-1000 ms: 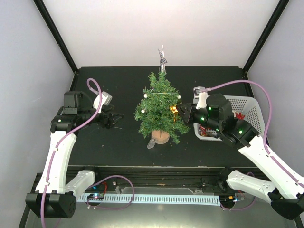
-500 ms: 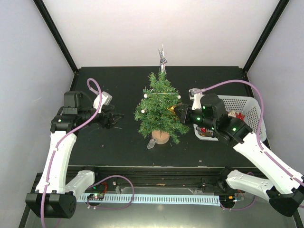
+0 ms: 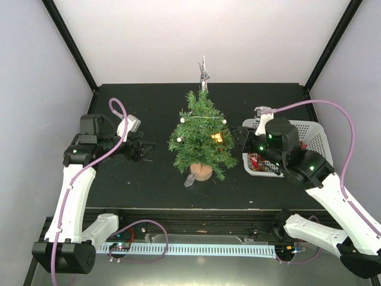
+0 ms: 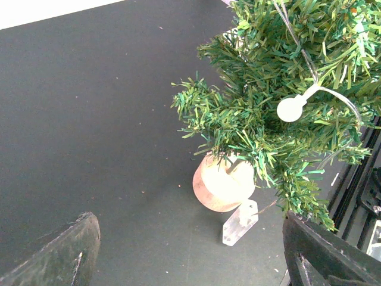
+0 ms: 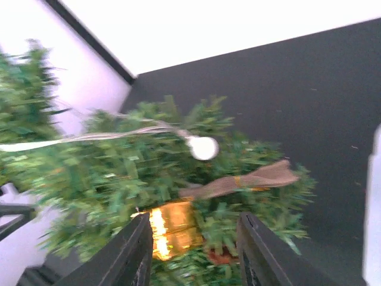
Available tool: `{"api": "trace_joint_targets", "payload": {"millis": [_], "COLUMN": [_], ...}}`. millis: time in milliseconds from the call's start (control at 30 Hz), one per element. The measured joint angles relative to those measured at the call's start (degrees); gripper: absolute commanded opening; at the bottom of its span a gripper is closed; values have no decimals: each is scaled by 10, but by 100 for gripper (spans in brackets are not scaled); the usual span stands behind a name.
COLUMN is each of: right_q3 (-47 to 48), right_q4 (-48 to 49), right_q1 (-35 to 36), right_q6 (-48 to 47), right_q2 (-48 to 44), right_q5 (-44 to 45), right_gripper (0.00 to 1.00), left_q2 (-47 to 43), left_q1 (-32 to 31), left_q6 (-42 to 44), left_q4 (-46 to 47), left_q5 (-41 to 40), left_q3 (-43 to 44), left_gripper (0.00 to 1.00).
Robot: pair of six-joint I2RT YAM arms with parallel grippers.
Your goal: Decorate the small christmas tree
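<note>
Two grippers flank your small christmas tree (image 3: 201,134), which stands upright on its round wooden base (image 3: 201,171) near the middle of the black table (image 3: 149,179). Your left gripper (image 3: 144,150), left of the tree and apart from it, has its fingers spread wide with nothing between them. Your right gripper (image 3: 237,140) sits just beside the tree's right side, fingers parted and holding nothing. A gold ornament (image 3: 217,137) rests in the branches directly in front of it. A white basket (image 3: 315,137) lies under that arm.

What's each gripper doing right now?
Left gripper: open, empty.
Right gripper: open, empty; shiny gold ornament sits in the small green bristly christmas tree.
</note>
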Motion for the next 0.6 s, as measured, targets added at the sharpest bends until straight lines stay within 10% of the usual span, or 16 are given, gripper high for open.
{"api": "trace_joint_targets", "payload": {"millis": [600], "right_q3": [-148], "right_q4": [-55], "right_q1": [-269], "right_q6": [36], "right_q2": [159], "right_q5": [21], "right_gripper": [82], "left_q2": [23], "left_q1": [0], "left_q6": [0], "left_q4": [0], "left_q5": [-5], "left_q3": [0], "left_gripper": [84]}}
